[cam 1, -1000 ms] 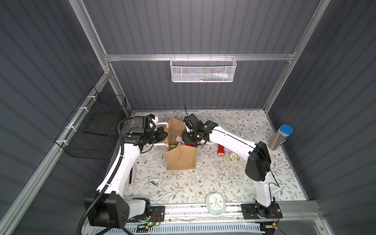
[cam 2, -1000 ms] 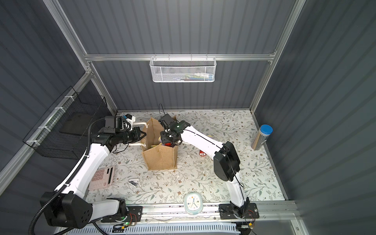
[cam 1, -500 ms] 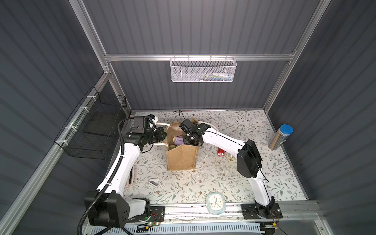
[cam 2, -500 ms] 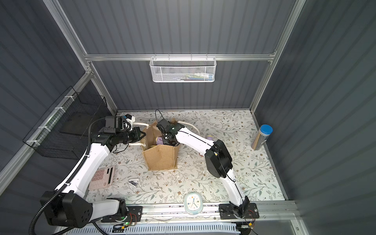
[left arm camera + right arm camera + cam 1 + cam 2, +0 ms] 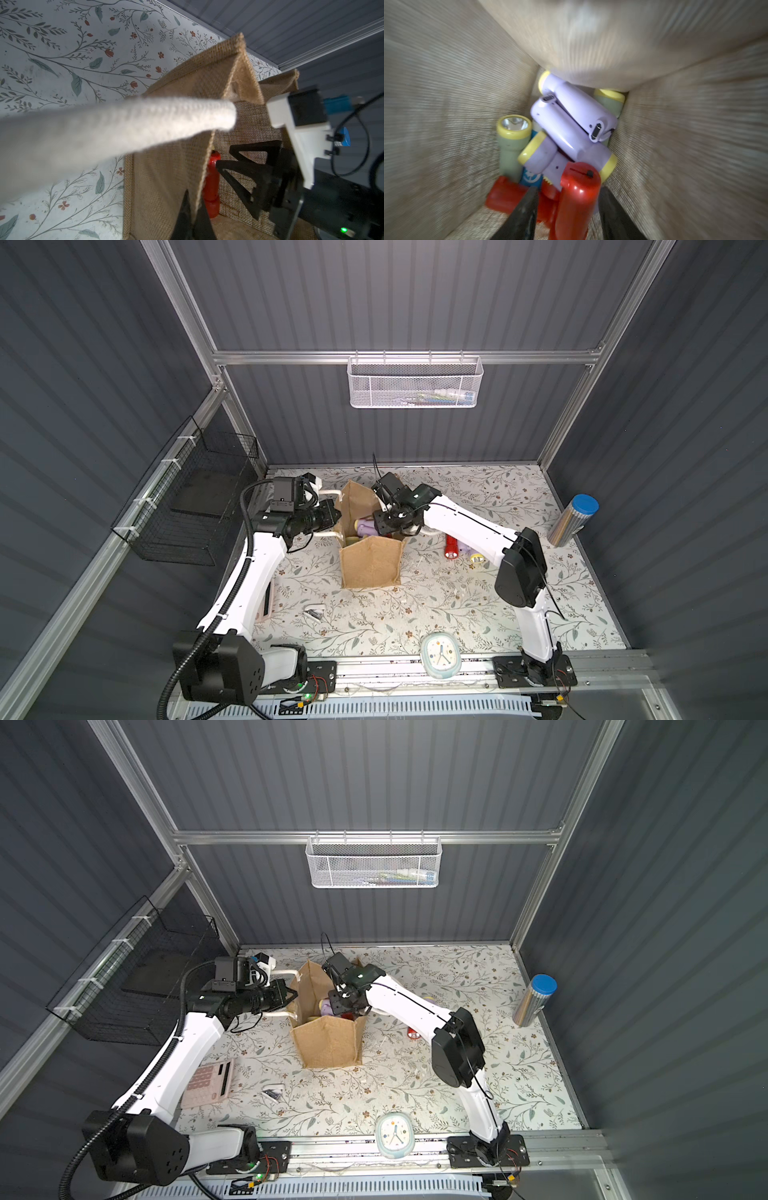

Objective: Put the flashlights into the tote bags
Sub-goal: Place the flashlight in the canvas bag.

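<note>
The tan tote bag (image 5: 372, 568) (image 5: 328, 1044) stands open mid-table. My left gripper (image 5: 334, 518) (image 5: 194, 197) is shut on its left wall just below the rim, under a white rope handle (image 5: 124, 124). My right gripper (image 5: 384, 524) (image 5: 569, 188) reaches down into the bag's mouth, open. A red flashlight (image 5: 579, 199) stands loose between its fingers (image 5: 525, 212). Below lie several flashlights: lavender (image 5: 571, 116), pale green (image 5: 510, 143), blue (image 5: 530, 176) and red. On the table right of the bag lie a red flashlight (image 5: 451, 549) and a lavender one (image 5: 473, 558).
A silver cylinder with a blue cap (image 5: 573, 520) stands at the right edge. A clock (image 5: 440, 655) sits at the front rail and a pink calculator (image 5: 210, 1081) lies front left. A white mesh basket (image 5: 415, 381) and a black wire basket (image 5: 195, 497) hang on the walls.
My right gripper has stayed at the bag's mouth, and its jaws have widened off the red flashlight. The left gripper has kept its hold.
</note>
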You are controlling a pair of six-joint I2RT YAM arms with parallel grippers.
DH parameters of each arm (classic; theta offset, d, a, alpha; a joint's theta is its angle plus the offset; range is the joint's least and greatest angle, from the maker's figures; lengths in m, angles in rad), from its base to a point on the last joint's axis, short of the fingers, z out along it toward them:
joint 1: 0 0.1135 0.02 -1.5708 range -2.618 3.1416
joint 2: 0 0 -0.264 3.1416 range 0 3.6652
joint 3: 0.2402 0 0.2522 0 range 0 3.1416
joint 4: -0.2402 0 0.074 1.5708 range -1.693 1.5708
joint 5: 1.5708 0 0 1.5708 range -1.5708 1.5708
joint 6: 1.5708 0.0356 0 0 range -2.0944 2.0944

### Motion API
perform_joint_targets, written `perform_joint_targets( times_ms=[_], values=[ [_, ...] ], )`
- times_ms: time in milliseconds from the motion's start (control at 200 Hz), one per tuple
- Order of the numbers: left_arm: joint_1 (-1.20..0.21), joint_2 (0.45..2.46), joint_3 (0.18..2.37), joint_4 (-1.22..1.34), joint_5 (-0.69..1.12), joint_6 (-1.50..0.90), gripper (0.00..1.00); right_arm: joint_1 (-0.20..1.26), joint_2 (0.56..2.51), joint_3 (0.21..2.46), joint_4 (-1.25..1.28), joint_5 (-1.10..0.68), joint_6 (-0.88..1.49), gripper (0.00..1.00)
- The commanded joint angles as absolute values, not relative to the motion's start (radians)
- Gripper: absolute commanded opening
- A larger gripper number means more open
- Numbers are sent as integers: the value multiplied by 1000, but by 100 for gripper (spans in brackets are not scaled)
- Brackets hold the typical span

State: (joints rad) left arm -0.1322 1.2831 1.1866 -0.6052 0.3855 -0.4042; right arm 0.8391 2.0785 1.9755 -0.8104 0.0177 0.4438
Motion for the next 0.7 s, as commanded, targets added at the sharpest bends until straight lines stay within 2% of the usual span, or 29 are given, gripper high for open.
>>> perform_joint_targets(
  times_ms=[0, 355, 695],
  values=[
    [-133, 1270, 1214, -595, 385, -410, 0, 814, 1997, 1977, -787, -68, 443, 52],
    [-133, 1262, 1203, -586, 387, -414, 0, 670, 1731, 1749, -563, -229, 562, 52],
    [-134, 1252, 1202, -587, 379, -410, 0, 493, 1539, 1447, -478, -213, 615, 53]
  ],
)
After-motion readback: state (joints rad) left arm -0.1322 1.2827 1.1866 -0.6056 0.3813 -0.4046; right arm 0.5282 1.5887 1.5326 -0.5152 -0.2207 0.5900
